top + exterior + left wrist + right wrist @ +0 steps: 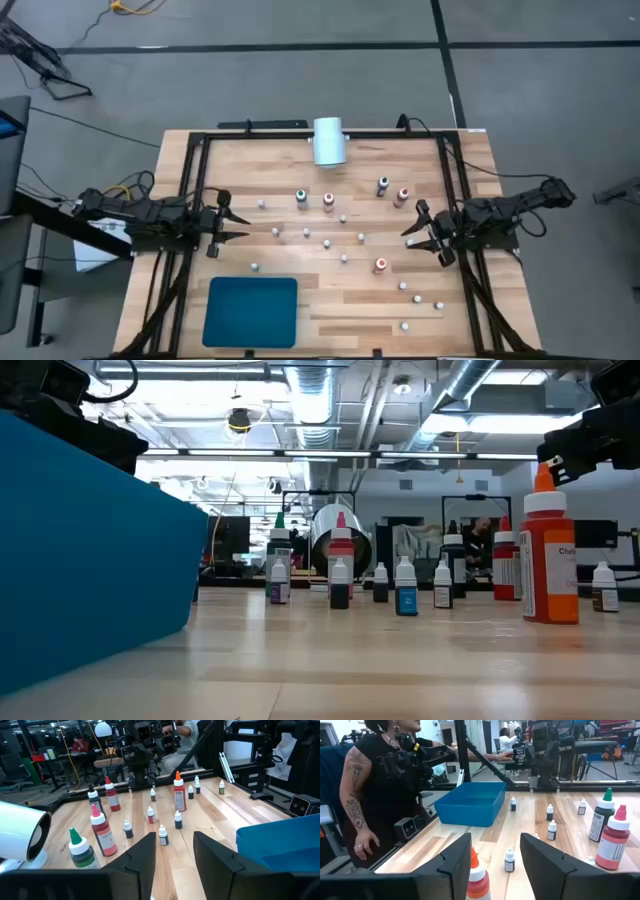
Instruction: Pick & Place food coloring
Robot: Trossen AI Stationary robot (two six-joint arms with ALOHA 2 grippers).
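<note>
Food coloring bottles (344, 238) stand scattered on the table (240, 190), between both grippers.

Left gripper (232, 222) at the left edge and right gripper (418, 228) at the right: fingers spread, holding nothing. Five larger bottles, about twelve tiny; one white cylinder (329, 140) far, one teal tray (251, 311) near-left.

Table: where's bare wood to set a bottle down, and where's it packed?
Free: the strip between the teal tray and the bottles at the right edge, and the back-left corner beside the white cylinder. Crowded: the middle band of food coloring bottles between both grippers.
</note>
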